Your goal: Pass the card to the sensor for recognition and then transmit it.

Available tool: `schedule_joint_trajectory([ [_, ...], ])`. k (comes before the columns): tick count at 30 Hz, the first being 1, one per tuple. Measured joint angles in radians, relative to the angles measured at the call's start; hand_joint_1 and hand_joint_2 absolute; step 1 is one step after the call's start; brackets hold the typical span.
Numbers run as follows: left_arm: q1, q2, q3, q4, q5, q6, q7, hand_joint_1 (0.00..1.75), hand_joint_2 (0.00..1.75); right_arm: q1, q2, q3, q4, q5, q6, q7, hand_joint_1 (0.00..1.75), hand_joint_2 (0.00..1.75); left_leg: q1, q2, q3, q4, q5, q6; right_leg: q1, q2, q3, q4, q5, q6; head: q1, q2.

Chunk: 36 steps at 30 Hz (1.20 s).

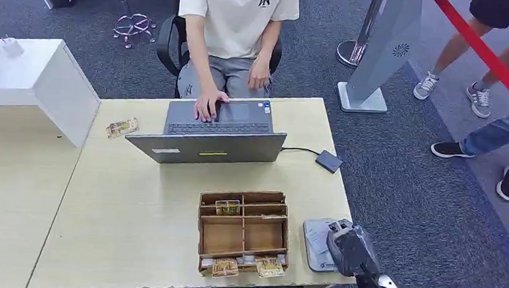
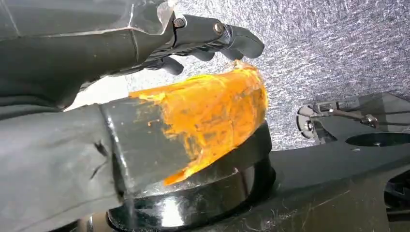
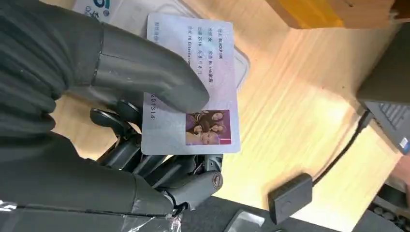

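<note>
Over the flat white sensor pad [image 1: 314,240] on our wooden table [image 1: 133,223], our right hand [image 3: 145,145] pinches the pale photo card [image 3: 193,87] between thumb and fingers.

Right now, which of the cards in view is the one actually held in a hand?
The pale ID card with the group photo, pinched in the right hand. The gold-toned cards lie in the wooden organizer, and one lies beside the laptop.

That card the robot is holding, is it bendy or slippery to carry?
Probably stiff: the card stays flat though the right hand pinches just one side. Its glossy face looks slippery, so it might slide. Likely light, being so thin.
</note>
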<state>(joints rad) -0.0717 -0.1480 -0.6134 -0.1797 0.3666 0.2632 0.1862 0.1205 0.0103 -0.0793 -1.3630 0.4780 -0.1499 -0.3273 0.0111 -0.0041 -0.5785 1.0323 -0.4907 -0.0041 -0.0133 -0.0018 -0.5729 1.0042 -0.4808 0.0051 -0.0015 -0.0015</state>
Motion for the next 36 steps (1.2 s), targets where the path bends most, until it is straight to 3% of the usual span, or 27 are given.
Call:
schedule_joint_trajectory([
  [18,0.000,0.000,0.014,0.001,0.009,-0.004,-0.010,0.00,0.00,-0.048,-0.016,0.005,0.047,0.147,-0.063,0.069,1.75,1.75,0.000,0.000,0.001,0.000,0.000,0.000,0.000,0.000,0.001,0.000,0.000,0.000,0.000,0.000],
  [36,0.001,0.003,0.014,0.001,0.019,-0.005,-0.011,0.00,0.00,-0.075,-0.021,0.011,0.069,0.189,-0.051,0.090,1.75,1.75,0.000,0.000,0.005,0.000,0.000,0.000,0.000,0.000,0.005,0.000,0.000,0.000,0.000,0.000],
])
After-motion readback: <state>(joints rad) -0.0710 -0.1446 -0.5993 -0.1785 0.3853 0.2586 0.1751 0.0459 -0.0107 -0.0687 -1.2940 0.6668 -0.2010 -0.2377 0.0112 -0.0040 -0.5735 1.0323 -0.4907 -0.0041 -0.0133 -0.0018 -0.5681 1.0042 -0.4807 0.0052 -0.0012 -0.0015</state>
